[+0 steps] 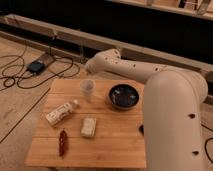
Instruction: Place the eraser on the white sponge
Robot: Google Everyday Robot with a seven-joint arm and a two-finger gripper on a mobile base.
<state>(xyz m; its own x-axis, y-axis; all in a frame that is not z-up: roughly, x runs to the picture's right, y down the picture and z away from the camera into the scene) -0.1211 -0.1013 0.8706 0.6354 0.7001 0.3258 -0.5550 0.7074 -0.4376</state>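
The white sponge (89,127) lies flat on the wooden table (115,145), near its middle front. A small dark shape (141,129) shows at the table's right edge, mostly hidden by my arm; I cannot tell whether it is the eraser. My arm (170,100) reaches from the right across the far side of the table. It ends near the far edge (97,64). My gripper does not show past that end; it is hidden or out of view.
A clear cup (88,87) stands at the back of the table, with a dark round bowl (123,95) to its right. A white labelled bottle (61,112) lies at the left. A red pepper-like item (63,142) lies at the front left. Cables (30,70) lie on the floor.
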